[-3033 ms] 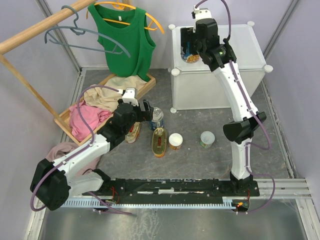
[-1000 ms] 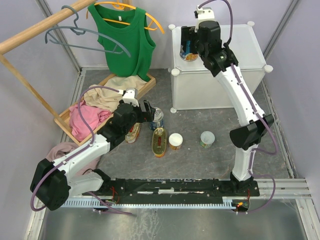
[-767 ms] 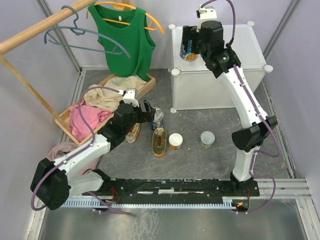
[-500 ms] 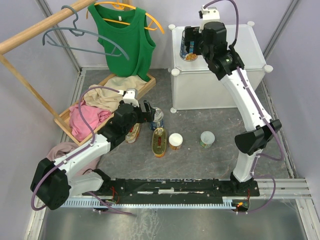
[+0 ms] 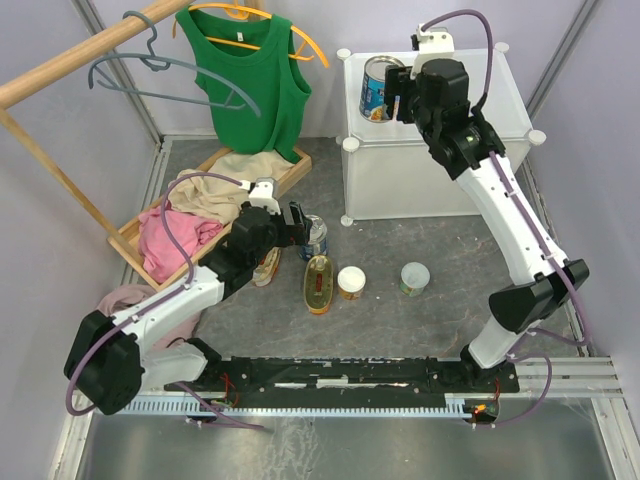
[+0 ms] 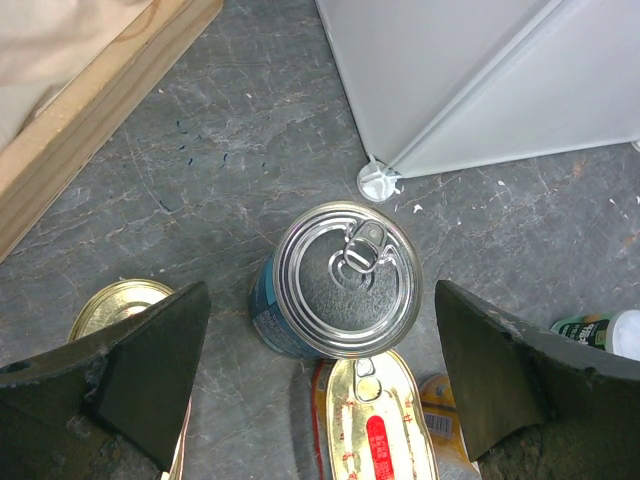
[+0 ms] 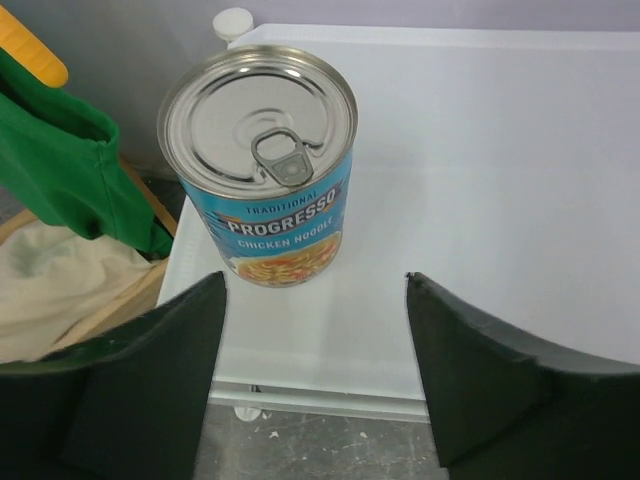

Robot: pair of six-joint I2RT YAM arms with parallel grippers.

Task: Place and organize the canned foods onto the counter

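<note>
One tall blue-labelled tin (image 7: 262, 165) is standing upright on the counter (image 5: 470, 110), near its far left corner. The right gripper (image 7: 315, 290) is hanging just beside the tin, jaws wide and apart from it. In front of the counter, on the bench (image 5: 450, 260), the left gripper (image 6: 320, 290) is hovering over the second tall tin (image 6: 345, 280), jaws wide, apparently not touching it.

rail (image 5: 75, 72): green tank top (image 5: 245, 95) on a yellow hanger (image 5: 311, 47), grey hanger (image 5: 140, 62) beside it
tray (image 5: 301, 163): pink and beige clothes (image 5: 170, 228) piled in
</note>
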